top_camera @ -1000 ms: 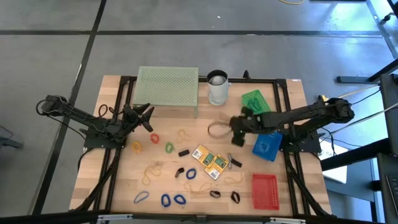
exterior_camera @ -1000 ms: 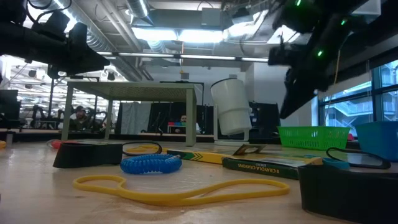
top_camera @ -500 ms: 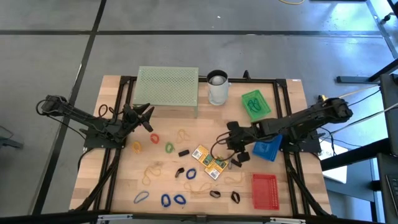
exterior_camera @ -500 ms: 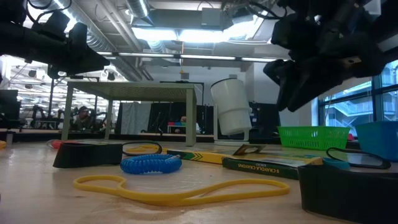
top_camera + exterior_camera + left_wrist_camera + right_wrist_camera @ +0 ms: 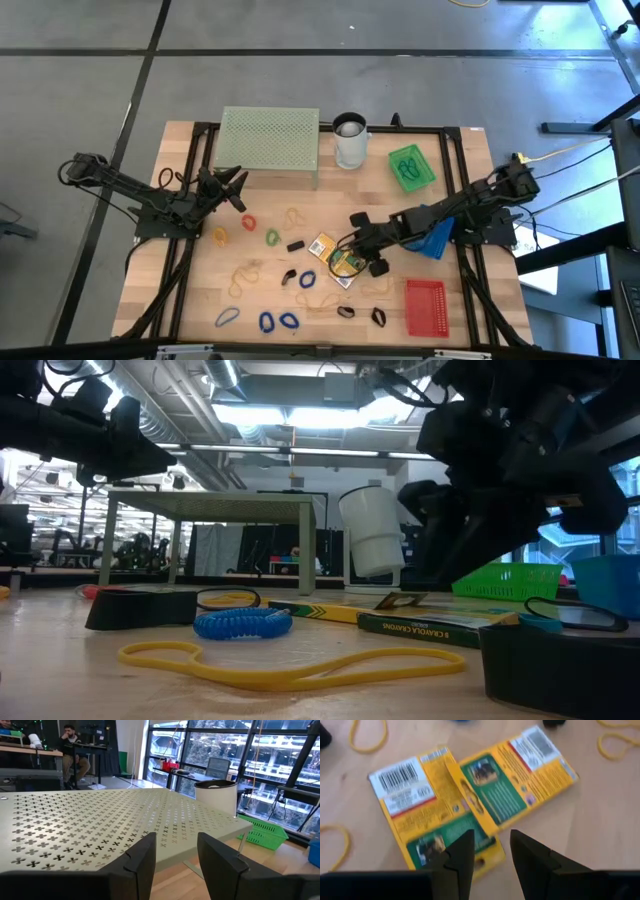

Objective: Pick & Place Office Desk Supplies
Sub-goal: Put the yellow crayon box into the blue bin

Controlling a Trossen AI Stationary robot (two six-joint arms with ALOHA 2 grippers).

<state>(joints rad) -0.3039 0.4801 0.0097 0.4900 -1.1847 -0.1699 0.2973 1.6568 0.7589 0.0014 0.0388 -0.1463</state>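
Note:
Two or three yellow card packs (image 5: 336, 259) lie overlapping, flat on the wood, near the table's middle; the right wrist view shows them close up (image 5: 470, 800). My right gripper (image 5: 360, 240) hovers over their right end, tipped downward, open (image 5: 490, 852), its fingers clear of the top pack. Coloured rubber bands (image 5: 272, 237) and black binder clips (image 5: 295, 244) are scattered on the table. My left gripper (image 5: 235, 188) waits open at the left, level, beside the pale green mesh stand (image 5: 100, 825).
At the far edge stand the mesh stand (image 5: 269, 145) and a white cup (image 5: 350, 140). A green basket (image 5: 411, 166), a blue one (image 5: 436, 240) and a red one (image 5: 424, 306) line the right side. Close to the low camera lie a yellow band (image 5: 290, 665) and a blue coiled band (image 5: 242, 623).
My right gripper has swung from beside the blue basket toward the table's near-left, sinking and tipping downward until it hangs over the card packs. The left arm has kept still, and nothing on the table has shifted.

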